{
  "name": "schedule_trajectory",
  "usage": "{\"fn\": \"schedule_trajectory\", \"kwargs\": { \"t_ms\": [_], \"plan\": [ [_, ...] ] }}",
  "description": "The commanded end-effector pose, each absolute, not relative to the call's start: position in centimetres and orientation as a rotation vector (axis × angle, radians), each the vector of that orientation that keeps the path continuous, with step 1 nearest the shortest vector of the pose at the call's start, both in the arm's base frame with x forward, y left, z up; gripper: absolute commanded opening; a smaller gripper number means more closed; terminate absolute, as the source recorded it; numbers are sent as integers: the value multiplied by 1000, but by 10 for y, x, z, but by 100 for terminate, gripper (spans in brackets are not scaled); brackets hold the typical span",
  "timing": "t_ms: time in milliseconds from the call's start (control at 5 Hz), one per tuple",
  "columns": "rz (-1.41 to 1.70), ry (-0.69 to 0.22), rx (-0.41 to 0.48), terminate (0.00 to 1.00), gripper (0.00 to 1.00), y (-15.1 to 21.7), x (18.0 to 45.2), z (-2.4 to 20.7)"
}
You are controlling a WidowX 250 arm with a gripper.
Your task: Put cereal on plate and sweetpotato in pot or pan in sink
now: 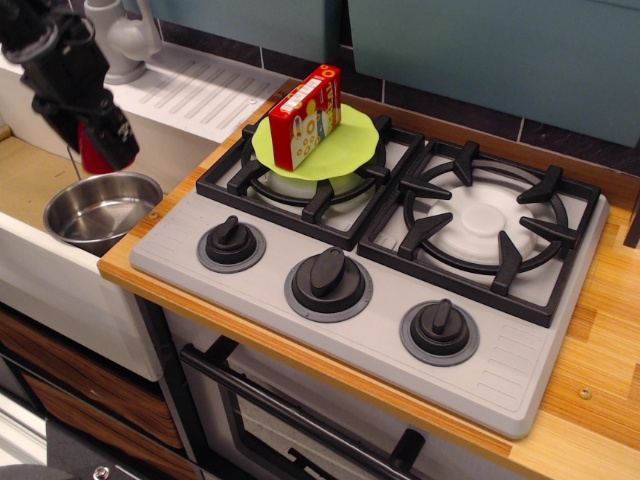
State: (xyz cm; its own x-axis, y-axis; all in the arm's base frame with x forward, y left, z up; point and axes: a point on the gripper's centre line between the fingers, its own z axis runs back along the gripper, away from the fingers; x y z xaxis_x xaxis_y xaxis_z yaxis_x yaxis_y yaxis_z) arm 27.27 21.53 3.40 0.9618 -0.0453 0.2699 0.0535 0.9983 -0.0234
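Gripper (100,148) clamped on sweetpotato (90,155), red body showing beneath black fingers. Steel pot (102,209) just below gripper, inside sink (30,185); apart, no contact.

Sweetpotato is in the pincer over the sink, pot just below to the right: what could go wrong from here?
1. The sweetpotato hangs near the pot's back-left rim, not over its centre; released here, it may hit the rim or drop into the sink.
2. The pincer is close to the pot's wire handle; lowering straight down could snag it and shift the pot.
3. The cereal stands on edge on the plate; a bump could topple it.
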Motion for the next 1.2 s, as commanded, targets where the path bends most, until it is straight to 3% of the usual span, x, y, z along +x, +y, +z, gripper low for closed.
{"fn": "schedule_trajectory", "kwargs": {
  "t_ms": [0, 200, 400, 1000],
  "plan": [
    [-16, -285, -18, 0, 0, 215, 261, 28],
    [-9, -281, -18, 0, 0, 213, 251, 27],
    [-11, -286, -16, 0, 100, 211, 246, 28],
    [20, -245, 40, 0, 100, 198, 229, 65]
  ]
}}
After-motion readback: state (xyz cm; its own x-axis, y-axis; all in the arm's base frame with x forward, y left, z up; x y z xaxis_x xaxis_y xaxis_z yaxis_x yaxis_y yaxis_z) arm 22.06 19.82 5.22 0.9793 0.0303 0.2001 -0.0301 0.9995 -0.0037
